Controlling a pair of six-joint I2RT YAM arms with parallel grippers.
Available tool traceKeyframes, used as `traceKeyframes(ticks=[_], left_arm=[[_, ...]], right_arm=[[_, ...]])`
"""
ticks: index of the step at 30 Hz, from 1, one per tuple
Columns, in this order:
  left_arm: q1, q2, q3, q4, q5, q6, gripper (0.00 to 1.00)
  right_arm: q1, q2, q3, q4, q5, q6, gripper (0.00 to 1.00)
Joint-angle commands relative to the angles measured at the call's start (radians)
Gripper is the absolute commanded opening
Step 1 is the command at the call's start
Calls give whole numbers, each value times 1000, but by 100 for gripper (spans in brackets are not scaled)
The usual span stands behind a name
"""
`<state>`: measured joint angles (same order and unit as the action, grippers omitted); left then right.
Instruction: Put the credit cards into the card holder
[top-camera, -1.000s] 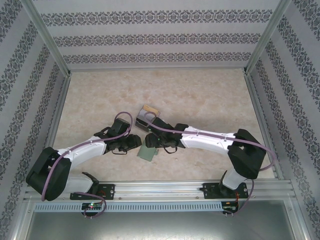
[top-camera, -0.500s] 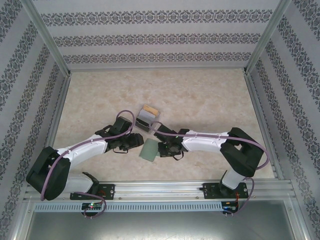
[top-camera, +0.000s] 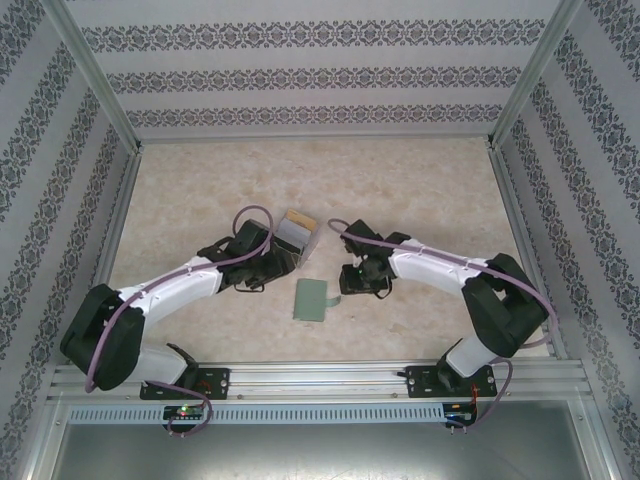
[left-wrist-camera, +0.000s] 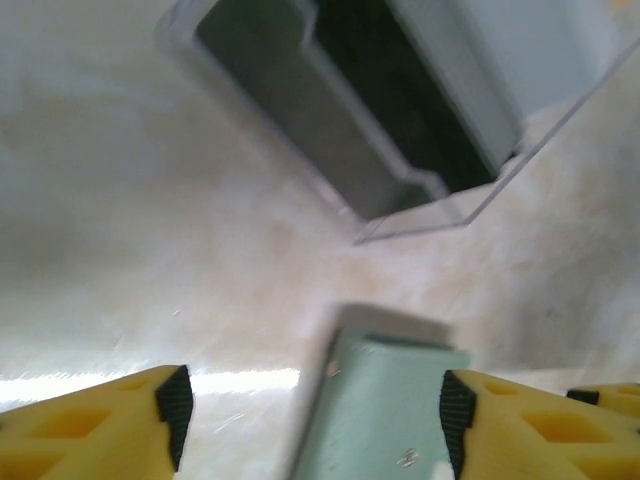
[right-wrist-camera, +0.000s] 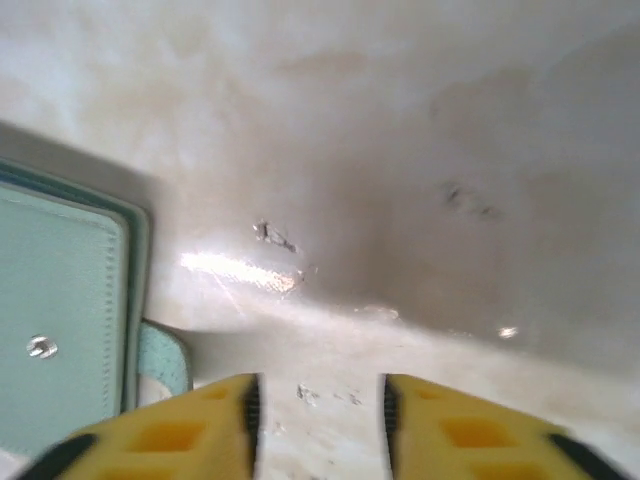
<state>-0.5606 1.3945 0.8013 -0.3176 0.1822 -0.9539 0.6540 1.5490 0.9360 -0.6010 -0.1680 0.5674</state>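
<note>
Fig. — Early stage: no card is in the holder yet.

(a) Top view. The card holder (top-camera: 313, 299) lies flat on the table (top-camera: 420, 190), approx. mid-width and nearer the near edge than the far one. It looks folded shut, touched by neither arm. Just beyond it, toward the far edge, stands the clear box (top-camera: 297, 232) w/ a tan end. The left gripper (top-camera: 278, 262) sits just beside the box; the right gripper (top-camera: 347, 283) sits just right of the holder.

(b) Left wrist. The left gripper (left-wrist-camera: 315, 410) has its fingers spread wide, nothing betw. them but the holder's edge lower down. Ahead, the box (left-wrist-camera: 470, 190) holds the credit cards (left-wrist-camera: 300, 110), grey & dark, packed on edge. Tan one not made out here.

(c) Right wrist. The right gripper (right-wrist-camera: 320, 410) has its fingers at a narrow gap, empty, over bare table. The holder (right-wrist-camera: 60, 330) is at left, w/ its snap button (right-wrist-camera: 40, 347) facing up and a small tab (right-wrist-camera: 165, 360) at its side.

Step in hand (judged): you are lining the left arm up on the box to draw a card.

Next move needs: a thin, precise pinch on one card's top edge w/o dragging its neighbours or tipping the box. The holder must also be unsnapped & held open, prob. by the right arm.

Writing: none legible; no brand or label can be read on cards, box or holder.
</note>
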Motion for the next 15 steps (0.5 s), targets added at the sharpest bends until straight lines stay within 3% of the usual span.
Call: traceKeyframes(ticks=[1, 3, 5, 10, 15], left_arm=[[26, 67, 86, -46, -11, -32, 70], [51, 102, 114, -46, -25, -35, 71], [92, 128, 124, -39, -10, -55, 71], [193, 132, 76, 196, 118, -102, 94], [270, 213, 82, 340, 205, -112, 98]], right_arm=[[-49, -112, 90, -36, -23, -68, 55], [-95, -109, 104, 64, -45, -80, 62], [-148, -36, 178, 115, -104, -88, 62], [-170, 191, 441, 60, -168, -133, 63], [-175, 330, 558, 122, -223, -96, 65]])
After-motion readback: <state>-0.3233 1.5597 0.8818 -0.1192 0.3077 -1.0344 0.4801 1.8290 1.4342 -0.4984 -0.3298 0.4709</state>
